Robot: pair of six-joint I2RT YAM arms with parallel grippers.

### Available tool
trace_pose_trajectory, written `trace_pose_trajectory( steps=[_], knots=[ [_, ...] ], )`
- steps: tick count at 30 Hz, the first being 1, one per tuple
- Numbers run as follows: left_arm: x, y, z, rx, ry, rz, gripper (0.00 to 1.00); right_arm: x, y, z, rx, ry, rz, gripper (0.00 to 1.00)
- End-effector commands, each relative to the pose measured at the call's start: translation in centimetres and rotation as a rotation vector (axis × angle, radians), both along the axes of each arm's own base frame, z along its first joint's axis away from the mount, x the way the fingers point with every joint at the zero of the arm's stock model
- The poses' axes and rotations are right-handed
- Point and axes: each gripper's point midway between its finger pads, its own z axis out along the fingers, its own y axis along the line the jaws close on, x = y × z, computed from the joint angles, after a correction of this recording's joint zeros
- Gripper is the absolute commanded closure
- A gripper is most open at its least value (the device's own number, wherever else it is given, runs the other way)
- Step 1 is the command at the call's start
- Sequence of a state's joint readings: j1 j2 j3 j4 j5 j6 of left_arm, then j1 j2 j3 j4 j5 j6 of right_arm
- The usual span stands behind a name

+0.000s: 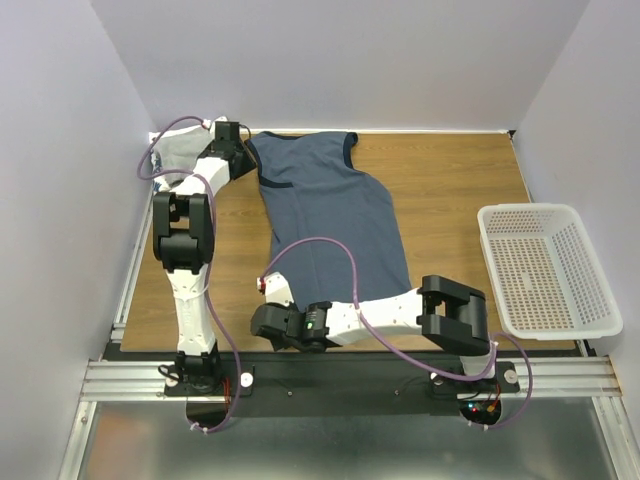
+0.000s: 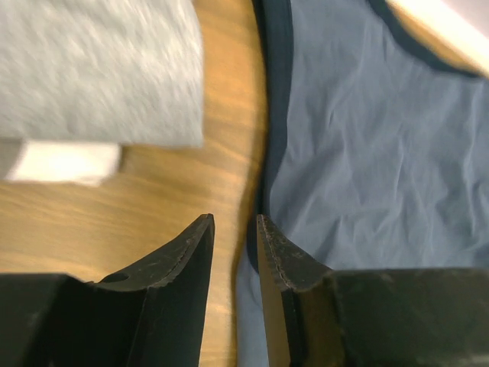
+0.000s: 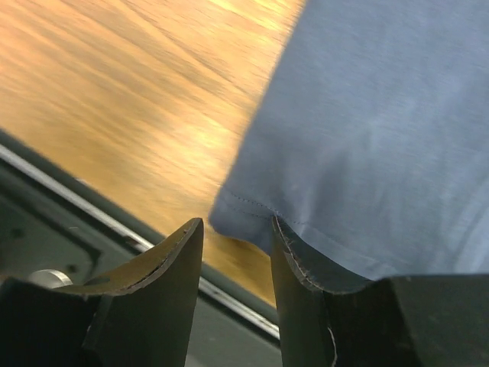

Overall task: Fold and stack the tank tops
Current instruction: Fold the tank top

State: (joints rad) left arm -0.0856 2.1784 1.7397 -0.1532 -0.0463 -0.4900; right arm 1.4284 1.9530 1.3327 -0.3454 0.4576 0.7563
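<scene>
The slate-blue tank top (image 1: 335,215) lies spread flat down the middle of the wooden table, neck end at the back. My left gripper (image 1: 238,150) hovers at its back left shoulder. In the left wrist view that gripper (image 2: 233,222) stands open over the dark-trimmed armhole edge (image 2: 276,92), nothing pinched. My right gripper (image 1: 262,320) is at the front left hem. In the right wrist view it (image 3: 235,223) is open, with the hem corner (image 3: 237,210) just beyond its tips. A light grey tank top (image 1: 180,150) lies folded in the back left corner and shows again in the left wrist view (image 2: 99,69).
A white mesh basket (image 1: 528,207) stands at the table's right edge. The table's front edge and metal rail (image 3: 114,222) lie directly under the right gripper. Walls close the left, back and right sides.
</scene>
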Motion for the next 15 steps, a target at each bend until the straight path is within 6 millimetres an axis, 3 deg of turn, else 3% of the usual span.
trace_pose_trajectory(
  steps=[1, 9, 11, 15],
  knots=[
    [-0.3, -1.2, -0.6, -0.011, -0.01, -0.056, 0.59, 1.0, 0.4, 1.4, -0.019, -0.066, -0.01, 0.54],
    [-0.4, -1.2, -1.1, -0.02, -0.01, -0.048, 0.59, 0.4, -0.1, -0.8, -0.065, -0.036, 0.001, 0.54],
    [-0.4, -1.2, -0.5, -0.025, -0.025, -0.045, 0.59, 0.2, -0.3, -0.8, -0.065, -0.029, 0.0, 0.47],
    [-0.5, -1.3, -0.4, -0.034, -0.031, -0.038, 0.6, 0.0, 0.2, -0.1, -0.049, -0.035, 0.014, 0.47]
  ],
)
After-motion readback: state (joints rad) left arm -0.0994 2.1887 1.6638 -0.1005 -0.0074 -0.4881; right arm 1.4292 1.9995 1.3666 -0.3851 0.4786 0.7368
